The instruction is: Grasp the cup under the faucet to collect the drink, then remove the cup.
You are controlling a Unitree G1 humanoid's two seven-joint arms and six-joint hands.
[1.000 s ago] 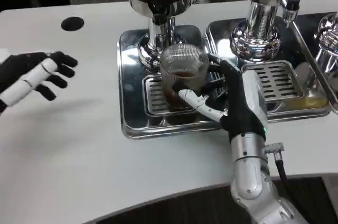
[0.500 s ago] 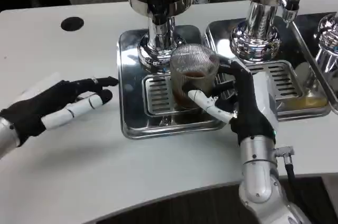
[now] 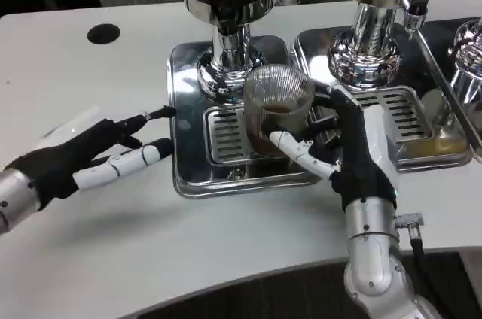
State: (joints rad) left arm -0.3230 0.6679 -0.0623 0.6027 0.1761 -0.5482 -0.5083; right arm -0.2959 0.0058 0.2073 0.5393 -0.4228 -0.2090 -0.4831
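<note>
Sitting on the white table [image 3: 113,244], the steel drip tray [image 3: 188,176] is catching spills; the right hand [image 3: 354,150] is gripping the cup [image 3: 277,108] from three o'clock, drink inside, while the left hand [image 3: 83,157] is waiting, fingers apart, at nine o'clock.

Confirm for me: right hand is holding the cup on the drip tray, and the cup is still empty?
Not quite. In the head view the right hand does hold the cup over the drip tray, but the cup has dark drink in it.

Ribbed clear plastic cup [image 3: 277,104]; mirror-polished metal drip tray [image 3: 188,176] at its 7 o'clock; smooth matt white table [image 3: 151,251].
</note>
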